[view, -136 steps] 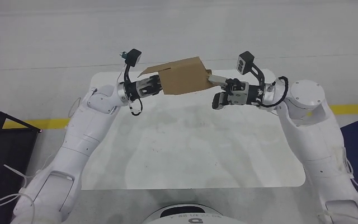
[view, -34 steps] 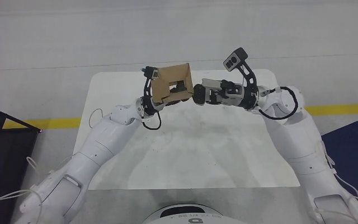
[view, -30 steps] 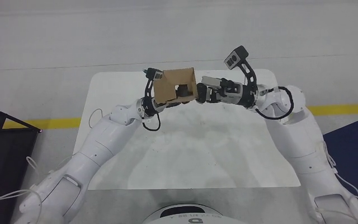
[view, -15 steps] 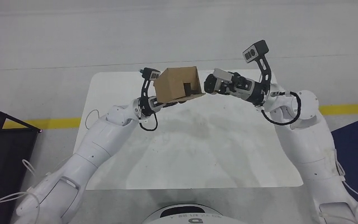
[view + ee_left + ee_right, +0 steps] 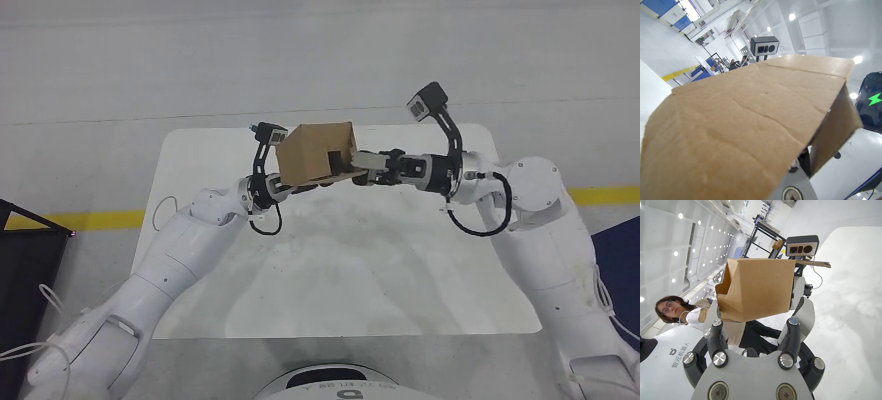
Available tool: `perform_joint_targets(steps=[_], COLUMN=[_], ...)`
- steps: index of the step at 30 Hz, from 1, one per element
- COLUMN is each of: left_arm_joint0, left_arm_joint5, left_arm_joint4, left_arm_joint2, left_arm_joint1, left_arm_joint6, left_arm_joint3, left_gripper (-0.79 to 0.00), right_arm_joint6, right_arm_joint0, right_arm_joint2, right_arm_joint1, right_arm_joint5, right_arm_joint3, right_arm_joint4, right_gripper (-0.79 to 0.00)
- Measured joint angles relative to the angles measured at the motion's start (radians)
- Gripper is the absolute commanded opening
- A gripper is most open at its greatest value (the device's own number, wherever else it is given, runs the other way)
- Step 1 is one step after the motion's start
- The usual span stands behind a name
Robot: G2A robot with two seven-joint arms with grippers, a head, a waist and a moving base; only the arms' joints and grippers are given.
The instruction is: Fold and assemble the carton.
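Observation:
The brown carton (image 5: 315, 150) hangs above the far middle of the white table (image 5: 350, 280), partly squared up, with one flap sticking out at its lower right edge. My left gripper (image 5: 280, 184) is shut on the carton's left underside. In the left wrist view the carton (image 5: 745, 117) lies close over the camera. My right gripper (image 5: 361, 168) is at the carton's right side, at the protruding flap. In the right wrist view its fingers (image 5: 716, 313) stand wide apart, open, with the carton (image 5: 757, 289) just beyond the right gripper (image 5: 759, 315).
Bare table surface lies below and in front of both arms. A yellow floor line (image 5: 90, 218) runs past the table's sides, and a black frame (image 5: 20, 235) stands at the left edge.
My right gripper has swung back in against the carton's right side and its wrist has turned. The carton, held by the left gripper, has shifted a little and turned.

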Motion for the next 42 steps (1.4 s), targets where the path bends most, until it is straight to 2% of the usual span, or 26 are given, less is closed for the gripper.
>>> perform_joint_targets(steps=[3,12,17,22,27,29,34,42], left_arm_joint0=[0.0,-0.001,0.006,0.009,-0.004,-0.011,-0.032,-0.036], left_arm_joint5=[0.0,-0.004,-0.017,-0.046,-0.083,-0.095,-0.136,-0.136], left_arm_joint4=[-0.003,-0.002,0.005,0.029,0.074,0.093,0.166,0.258], left_arm_joint2=[0.001,0.003,0.006,0.007,0.007,0.004,-0.01,-0.03], left_arm_joint1=[0.001,0.005,0.007,0.008,0.007,0.007,0.001,-0.013], left_arm_joint6=[0.0,0.004,0.016,0.045,0.082,0.095,0.137,0.203], left_arm_joint3=[0.001,-0.002,0.003,0.021,0.061,0.083,0.16,0.186], left_gripper=[-0.785,-0.785,-0.785,-0.785,-0.785,-0.785,-0.785,-0.785], right_arm_joint6=[0.009,-0.006,-0.034,-0.092,-0.182,-0.184,-0.09,0.009], right_arm_joint0=[0.017,0.068,0.075,0.054,0.006,-0.01,-0.055,-0.084], right_arm_joint2=[-0.016,-0.066,-0.059,-0.002,0.073,0.102,0.162,0.13], right_arm_joint1=[0.001,-0.003,-0.005,-0.003,-0.005,-0.006,-0.001,-0.002], right_arm_joint5=[0.012,0.033,0.026,-0.002,-0.042,-0.052,-0.034,0.009], right_arm_joint3=[-0.004,0.016,0.025,0.03,0.037,0.04,0.034,0.01], right_arm_joint4=[-0.047,-0.126,-0.109,-0.028,0.121,0.197,0.374,0.416], right_gripper=[-0.188,-0.209,-0.148,-0.139,-0.194,-0.203,-0.169,-0.166])
